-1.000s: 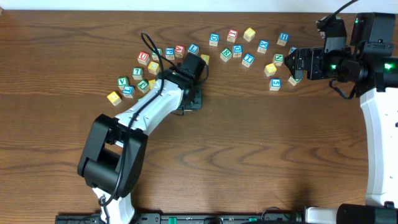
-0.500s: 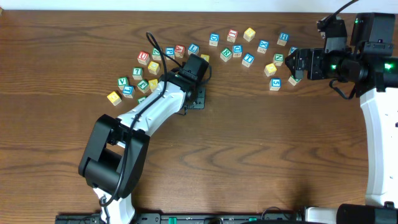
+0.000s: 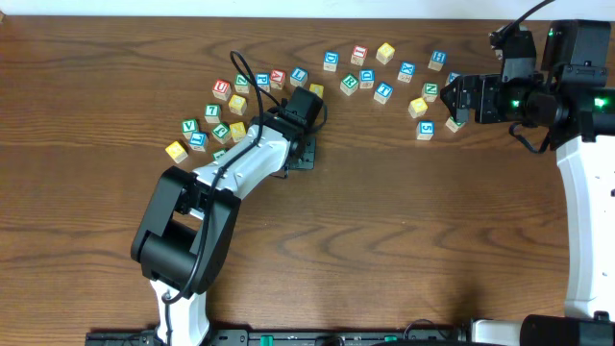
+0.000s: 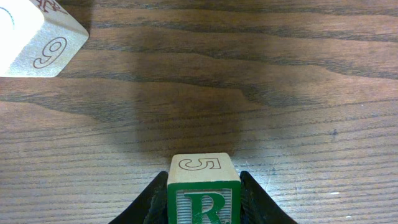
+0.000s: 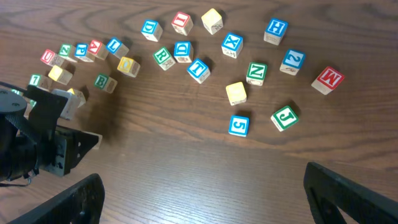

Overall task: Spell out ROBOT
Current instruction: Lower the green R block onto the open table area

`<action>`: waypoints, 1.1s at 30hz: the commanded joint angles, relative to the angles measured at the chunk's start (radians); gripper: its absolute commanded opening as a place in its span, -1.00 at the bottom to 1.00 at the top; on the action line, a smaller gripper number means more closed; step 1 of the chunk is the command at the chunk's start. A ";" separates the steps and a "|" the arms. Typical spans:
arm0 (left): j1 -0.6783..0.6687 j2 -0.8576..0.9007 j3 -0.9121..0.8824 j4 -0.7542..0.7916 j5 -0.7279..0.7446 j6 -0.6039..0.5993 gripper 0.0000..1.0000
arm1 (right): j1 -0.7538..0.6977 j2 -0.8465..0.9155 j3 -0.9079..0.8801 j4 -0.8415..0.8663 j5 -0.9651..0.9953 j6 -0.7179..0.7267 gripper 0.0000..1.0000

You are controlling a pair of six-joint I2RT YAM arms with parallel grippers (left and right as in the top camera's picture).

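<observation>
Left gripper (image 4: pixel 203 185) clamped on R cube (image 4: pixel 203 205).
Right gripper (image 5: pixel 211 196) empty, jaws wide apart, toward table's (image 3: pixel 404 240) far right corner.

White arm shells (image 3: pixel 245 159), black joints (image 3: pixel 178 240) and cables (image 3: pixel 238 75), green lights (image 3: pixel 513 102) on the right.

A: What colours are on the R cube (image 4: pixel 203 199)?
B: Pale wood, with a green letter and a green border.
A: And the table (image 4: pixel 249 93)?
B: Brown wood grain. The scattered cubes (image 5: pixel 239 124) show blue, green and red letters; some faces are plain yellow.
</observation>
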 commanded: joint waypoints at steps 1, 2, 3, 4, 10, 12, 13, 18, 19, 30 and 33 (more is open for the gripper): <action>0.005 0.017 -0.006 -0.003 -0.008 0.009 -0.42 | 0.004 0.001 -0.001 -0.004 0.001 -0.013 0.94; 0.005 0.017 -0.006 -0.003 -0.008 0.009 -0.42 | 0.004 0.001 -0.001 -0.004 0.001 -0.013 0.94; 0.005 0.017 -0.006 -0.003 -0.008 0.009 -0.41 | 0.004 0.001 -0.001 -0.004 0.001 -0.013 0.94; 0.005 0.017 -0.006 -0.003 -0.008 0.009 -0.41 | 0.004 0.001 -0.001 -0.004 0.001 -0.013 0.94; 0.005 0.017 -0.006 -0.003 -0.007 0.002 -0.16 | 0.004 0.001 -0.001 -0.004 0.001 -0.013 0.94; 0.005 0.017 -0.006 -0.003 -0.007 0.002 -0.06 | 0.004 0.001 -0.001 -0.003 0.002 -0.013 0.94; 0.005 0.017 -0.006 -0.004 -0.007 0.002 -0.04 | 0.004 0.001 -0.001 -0.003 0.002 -0.013 0.94; 0.005 0.007 -0.006 -0.010 -0.007 0.001 -0.02 | 0.004 0.001 -0.001 -0.003 0.003 -0.013 0.95; 0.005 0.003 -0.006 -0.011 -0.007 -0.006 -0.02 | 0.004 0.001 -0.001 -0.003 0.006 -0.013 0.95; 0.005 -0.050 -0.005 -0.023 0.003 -0.067 -0.03 | 0.004 0.001 -0.001 -0.003 0.016 -0.013 0.96; 0.005 -0.050 -0.005 -0.027 0.003 -0.067 -0.04 | 0.004 0.001 -0.001 -0.003 0.016 -0.013 0.96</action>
